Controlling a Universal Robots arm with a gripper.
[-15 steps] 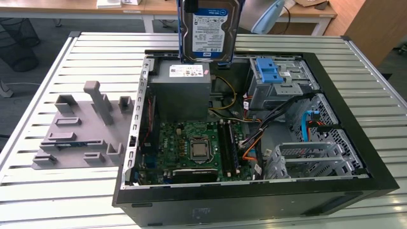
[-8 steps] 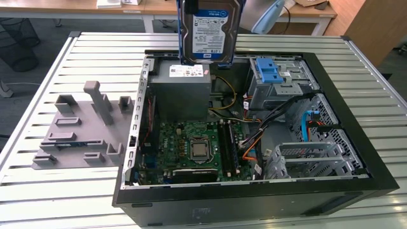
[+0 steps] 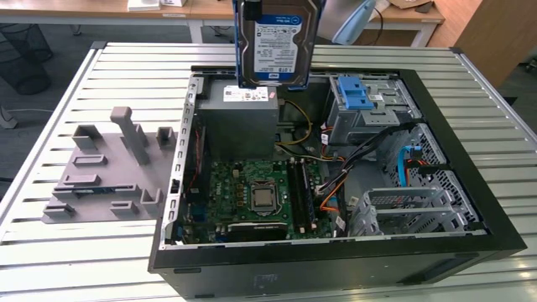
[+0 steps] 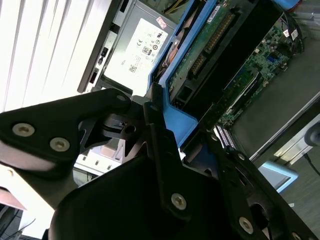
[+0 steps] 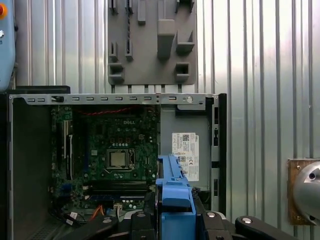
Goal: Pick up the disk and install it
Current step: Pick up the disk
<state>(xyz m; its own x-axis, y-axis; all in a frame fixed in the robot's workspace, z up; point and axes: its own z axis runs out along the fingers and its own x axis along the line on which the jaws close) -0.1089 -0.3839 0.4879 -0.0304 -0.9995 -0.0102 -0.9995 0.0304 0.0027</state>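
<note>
Judging by how things lie, the pick-up is done and the carry toward installation is the step in hand. The disk [image 3: 275, 44] hangs upright in the air over the far end of the open computer case [image 3: 470, 251], just above the grey power supply [image 3: 238, 119] with its white sticker, and its label faces the exterior camera. In both wrist views the gripper [image 5: 176, 224] has its fingers [image 4: 157, 145] pinching the disk by its blue frame, with a black finger on each side.

No part of the disk touches the case. As I read it, the install calls for keeping the disk in this upright pose and lining its blue frame up with a drive bay. That could be the cage with the blue latch [image 3: 356, 94], to the exterior view's right of the disk, or the silver cage [image 3: 403, 211] nearer the camera — I cannot tell which is meant. Loose cables [image 3: 369, 157] run between those cages and could snag a low pass.

Some things are hard to read. The disk's upper end runs off the top edge of the exterior view, so the grip has to be judged from the wrist views — and there the black linkages cover much of the disk. The opening of the cage with the blue latch faces away or sits in shadow. The grey fixture plate [image 3: 105, 170] lies beside the case on the slatted table [image 3: 84, 264], well apart from the work.
</note>
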